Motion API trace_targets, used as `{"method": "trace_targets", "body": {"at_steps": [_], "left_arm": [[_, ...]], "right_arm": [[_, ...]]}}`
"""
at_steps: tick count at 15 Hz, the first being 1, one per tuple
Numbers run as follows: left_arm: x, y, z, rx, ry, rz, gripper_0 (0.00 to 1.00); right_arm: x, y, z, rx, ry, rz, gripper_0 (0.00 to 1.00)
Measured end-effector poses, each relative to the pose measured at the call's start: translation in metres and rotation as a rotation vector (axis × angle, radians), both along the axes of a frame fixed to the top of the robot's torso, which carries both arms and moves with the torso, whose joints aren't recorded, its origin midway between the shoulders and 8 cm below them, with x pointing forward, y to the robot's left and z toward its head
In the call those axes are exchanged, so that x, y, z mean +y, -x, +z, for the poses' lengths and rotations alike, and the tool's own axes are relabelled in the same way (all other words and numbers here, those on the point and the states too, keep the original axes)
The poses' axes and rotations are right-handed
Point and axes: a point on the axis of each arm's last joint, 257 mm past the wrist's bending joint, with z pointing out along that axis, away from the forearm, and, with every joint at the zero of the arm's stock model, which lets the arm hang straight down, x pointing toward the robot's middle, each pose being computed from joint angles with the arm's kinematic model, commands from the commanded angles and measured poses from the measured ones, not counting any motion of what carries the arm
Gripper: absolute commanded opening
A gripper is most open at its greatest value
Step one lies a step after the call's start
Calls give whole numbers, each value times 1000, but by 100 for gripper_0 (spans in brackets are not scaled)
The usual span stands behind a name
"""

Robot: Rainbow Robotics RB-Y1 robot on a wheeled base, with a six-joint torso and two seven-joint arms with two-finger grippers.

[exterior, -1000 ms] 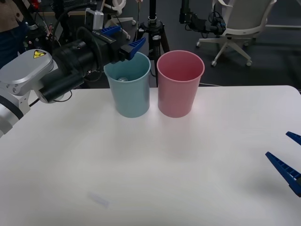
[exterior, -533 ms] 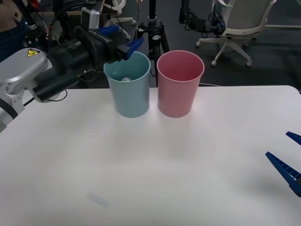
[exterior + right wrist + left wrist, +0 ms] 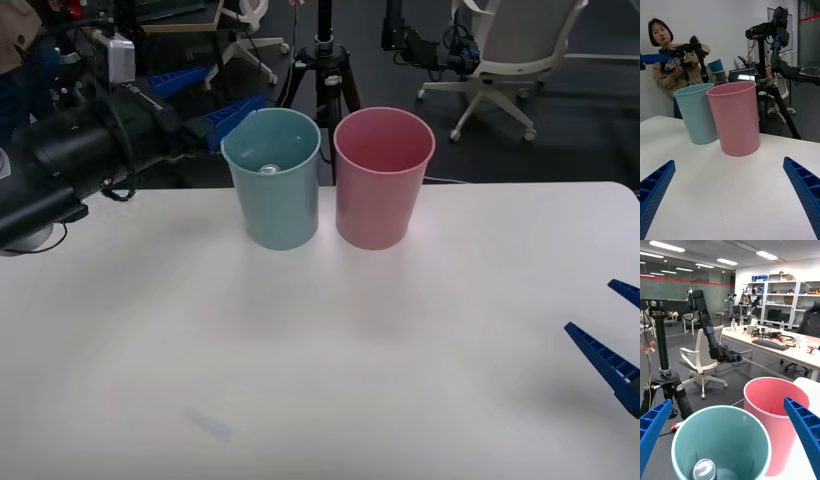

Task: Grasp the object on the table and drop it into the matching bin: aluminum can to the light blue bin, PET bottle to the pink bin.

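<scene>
The left arm extends forward at the far left, raised above table height. The left gripper (image 3: 205,97) points right, its blue fingers (image 3: 802,431) spread wide apart, holding nothing. The right gripper (image 3: 615,330) sits low at the near right edge, fingers (image 3: 803,187) also spread apart, holding nothing.

I see a pale teal bin (image 3: 273,180) beside a pink bin (image 3: 383,178) on my white table (image 3: 330,350); silver can top (image 3: 704,469); blue ribbed fingers (image 3: 805,187).
</scene>
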Motion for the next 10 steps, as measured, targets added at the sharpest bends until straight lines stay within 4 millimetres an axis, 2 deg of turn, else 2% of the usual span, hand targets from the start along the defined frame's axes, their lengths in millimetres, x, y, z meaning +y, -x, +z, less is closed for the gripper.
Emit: {"method": "trace_targets", "body": {"at_steps": [5,10], "left_arm": [[34,40,-13,-18,-7,-11,100],[71,84,-51,-2,18,54,100]], "right_arm": [[0,0,0,0,0,0,100],[0,0,0,0,0,0,100]]}}
